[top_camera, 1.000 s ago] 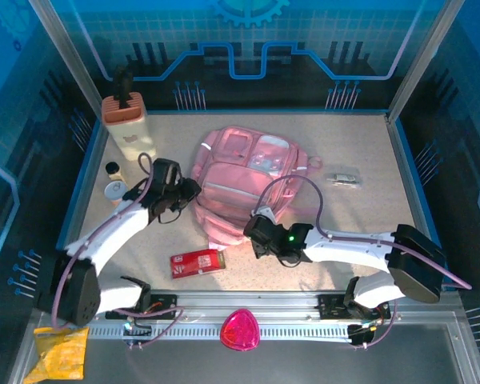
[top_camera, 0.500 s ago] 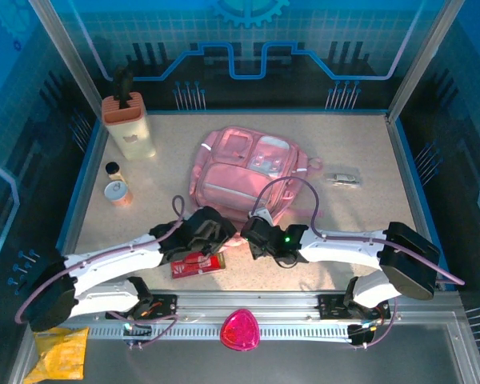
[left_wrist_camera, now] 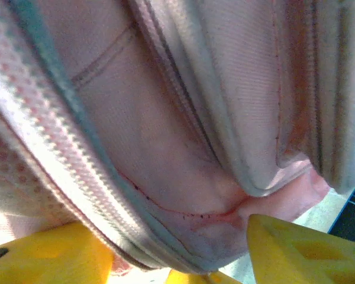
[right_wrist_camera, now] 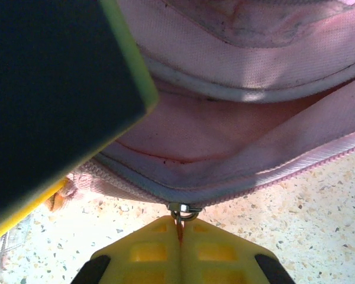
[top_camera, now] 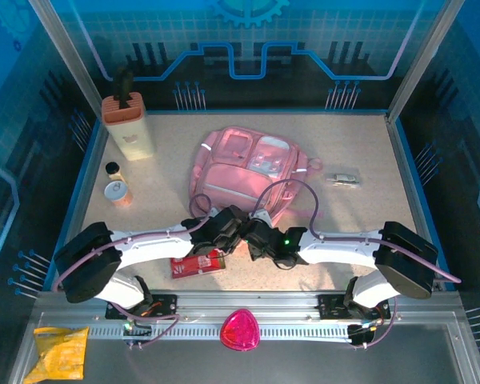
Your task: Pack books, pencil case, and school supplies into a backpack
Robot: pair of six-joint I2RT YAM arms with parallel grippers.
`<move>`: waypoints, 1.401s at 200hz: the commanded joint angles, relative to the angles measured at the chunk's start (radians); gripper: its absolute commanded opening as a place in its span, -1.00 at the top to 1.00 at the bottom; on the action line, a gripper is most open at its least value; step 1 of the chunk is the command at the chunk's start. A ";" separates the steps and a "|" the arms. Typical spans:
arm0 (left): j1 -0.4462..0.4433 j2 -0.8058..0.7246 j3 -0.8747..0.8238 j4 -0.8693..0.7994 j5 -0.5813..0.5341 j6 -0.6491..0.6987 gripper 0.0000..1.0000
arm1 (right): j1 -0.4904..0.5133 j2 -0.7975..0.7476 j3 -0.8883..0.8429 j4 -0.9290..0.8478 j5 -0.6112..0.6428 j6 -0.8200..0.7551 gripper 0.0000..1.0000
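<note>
pinching the zip pull with my right hand, fingers pressed together on it, at the near edge of the backpack. my guess is this anchors the zip so the mouth can be parted. left hand is spread, with the backpack's zip edge lying in the gap; cannot tell if the pads touch fabric. i read it as lining up to lift the flap. backpack lies flat mid-table. pencil case lies on the table just nearside of the left hand, not yet packed. small pale supply item sits right of the backpack, apart.
</note>
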 commanded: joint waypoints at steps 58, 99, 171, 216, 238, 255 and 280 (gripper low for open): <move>0.049 -0.121 -0.016 -0.174 -0.105 0.068 1.00 | -0.011 -0.014 0.017 -0.117 0.082 0.022 1.00; 0.141 -0.342 -0.043 -0.369 -0.168 0.224 1.00 | -0.138 -0.080 -0.051 -0.127 0.103 0.003 1.00; 0.526 -0.485 -0.102 -0.404 0.054 0.529 1.00 | -0.333 -0.040 -0.034 -0.073 0.086 -0.125 1.00; 0.556 -0.460 -0.108 -0.382 0.090 0.565 1.00 | -0.336 -0.019 0.024 -0.110 0.027 -0.149 1.00; 0.555 -0.461 -0.085 -0.415 0.109 0.600 0.71 | -0.298 -0.099 0.005 -0.092 -0.072 -0.156 0.33; 0.552 -0.481 -0.079 -0.406 0.158 0.651 0.32 | -0.306 -0.181 -0.023 -0.084 -0.145 -0.131 0.17; 0.491 -0.509 -0.059 -0.422 0.163 0.675 0.01 | -0.401 -0.233 -0.049 -0.051 -0.266 -0.102 -0.06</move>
